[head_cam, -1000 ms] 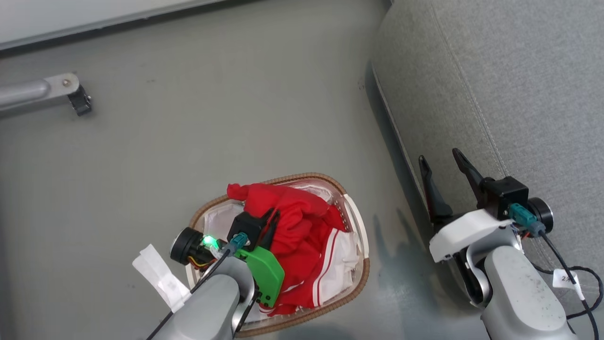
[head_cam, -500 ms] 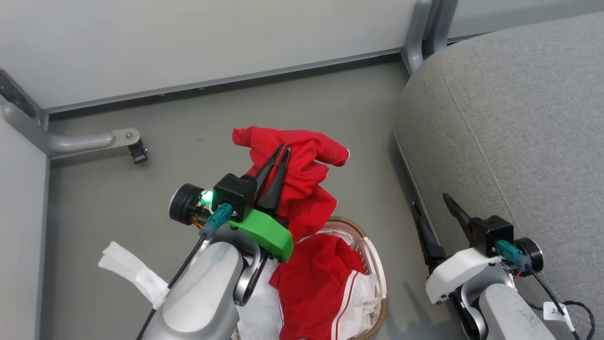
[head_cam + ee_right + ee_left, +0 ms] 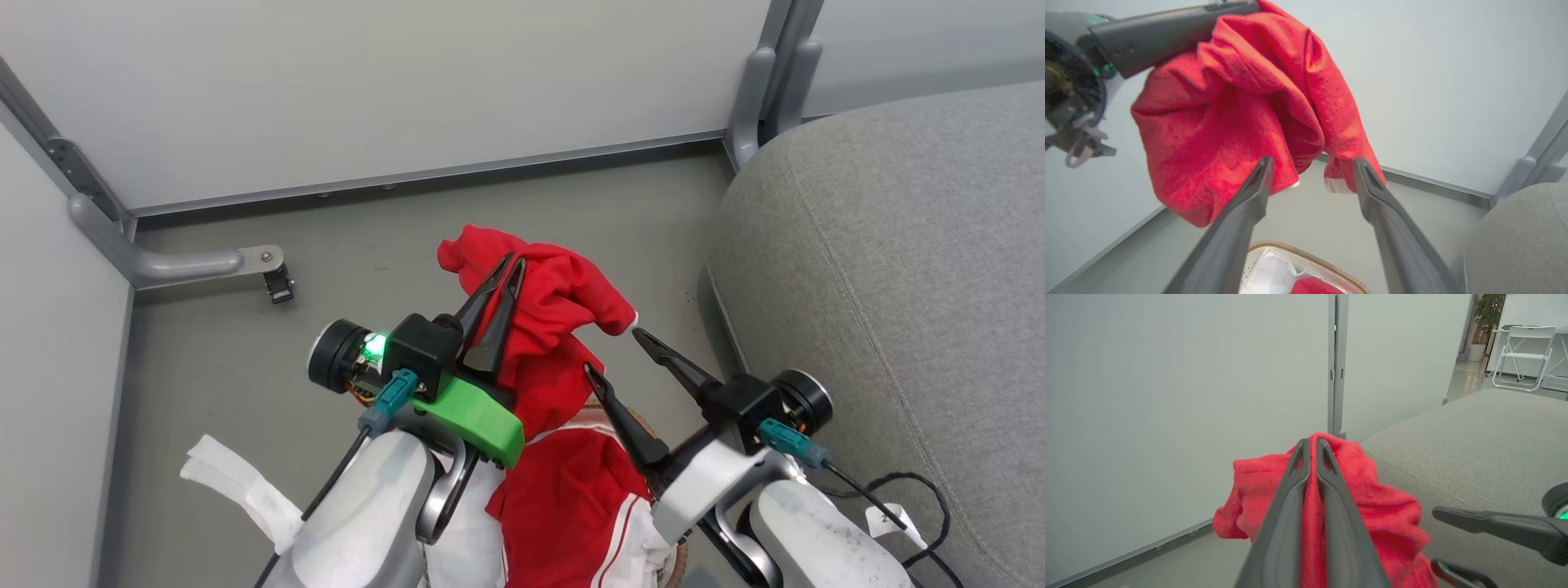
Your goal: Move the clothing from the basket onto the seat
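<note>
Left claw point(image 3: 515, 261) clamped on red clothing point(image 3: 555, 290), held above basket point(image 3: 1310, 253); right claw point(image 3: 612, 351) spread wide beside it.

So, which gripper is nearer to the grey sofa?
Right. The right gripper hangs open between the red garment and the sofa; the left gripper, shut on that garment, is farther off to the left.

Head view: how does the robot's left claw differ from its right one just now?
The left gripper is shut, pinching a red garment; the right gripper is open and grips nothing. The left gripper sits on a green mount; the right gripper sits on a white mount. The left gripper's tips reach higher in the view than the right gripper's. Both have two long dark fingers.
</note>
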Robot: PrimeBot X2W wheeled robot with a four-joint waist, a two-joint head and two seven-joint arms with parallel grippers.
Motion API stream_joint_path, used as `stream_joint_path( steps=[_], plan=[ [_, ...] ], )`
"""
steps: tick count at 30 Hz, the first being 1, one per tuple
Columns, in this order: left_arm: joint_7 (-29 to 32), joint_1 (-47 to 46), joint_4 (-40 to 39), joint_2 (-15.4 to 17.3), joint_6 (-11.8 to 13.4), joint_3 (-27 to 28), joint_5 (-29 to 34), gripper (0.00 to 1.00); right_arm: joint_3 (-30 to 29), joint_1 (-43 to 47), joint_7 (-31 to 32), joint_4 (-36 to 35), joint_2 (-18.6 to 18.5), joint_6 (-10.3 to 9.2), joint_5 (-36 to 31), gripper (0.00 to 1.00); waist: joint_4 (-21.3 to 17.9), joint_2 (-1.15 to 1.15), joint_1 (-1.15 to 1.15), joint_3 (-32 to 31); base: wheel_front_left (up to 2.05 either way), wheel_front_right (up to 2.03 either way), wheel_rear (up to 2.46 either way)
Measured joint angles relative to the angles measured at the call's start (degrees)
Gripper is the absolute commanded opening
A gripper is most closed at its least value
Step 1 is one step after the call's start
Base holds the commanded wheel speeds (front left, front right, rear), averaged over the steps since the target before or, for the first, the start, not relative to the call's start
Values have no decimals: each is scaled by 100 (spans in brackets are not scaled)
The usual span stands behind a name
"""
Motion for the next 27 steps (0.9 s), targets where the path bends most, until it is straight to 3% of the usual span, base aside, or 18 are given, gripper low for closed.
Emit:
stream_joint_path(
  steps=[4, 8, 13, 14, 15, 16, 20, 21, 22, 27],
  plan=[
    [0, 21, -40, 1, -1, -181, -59, 0, 432, -353, 0, -31, -30, 0, 244, 100, 94, 0, 0, -21, 0, 0, 0],
    [0, 30, -76, 3, -2, -414, -224, 0, 890, -653, 0, 397, -16, 0, 353, 100, 228, 0, 0, -43, 0, 0, 0],
    [0, 38, -142, 2, -3, -777, -434, 0, 1018, -967, 0, 859, 171, 0, 385, 100, 425, 0, 0, -77, 0, 0, 0],
    [0, 46, -154, 3, -2, -858, -483, 0, 1029, -1007, 1, 920, 210, 0, 385, 90, 467, 0, 0, -85, 0, 0, 0],
    [0, 59, -157, 2, 1, -923, -522, 0, 1025, -1031, 1, 943, 242, 0, 385, 11, 508, 0, 0, -95, 0, 0, 0],
    [0, 80, -147, 2, 20, -975, -553, 0, 995, -1033, 0, 940, 275, 0, 385, 0, 545, 0, 0, -106, 0, 0, 0],
    [0, 110, -97, 3, 102, -1044, -611, 0, 905, -1002, 0, 935, 316, 0, 385, 0, 594, 0, 0, -160, 0, 0, 0],
    [0, 117, -96, 5, 121, -1029, -608, 39, 872, -965, 0, 932, 312, 0, 385, 0, 576, 0, 0, -171, 0, 0, 0],
    [0, 125, -104, 4, 131, -1003, -582, 100, 821, -896, 0, 922, 313, 0, 385, 0, 544, 0, 0, -183, 0, 0, 0],
    [0, 222, -24, 4, 143, -864, -380, 100, 605, -623, 0, 866, 222, 0, 394, 0, 273, 0, 0, -217, 0, 0, 0]
  ],
)
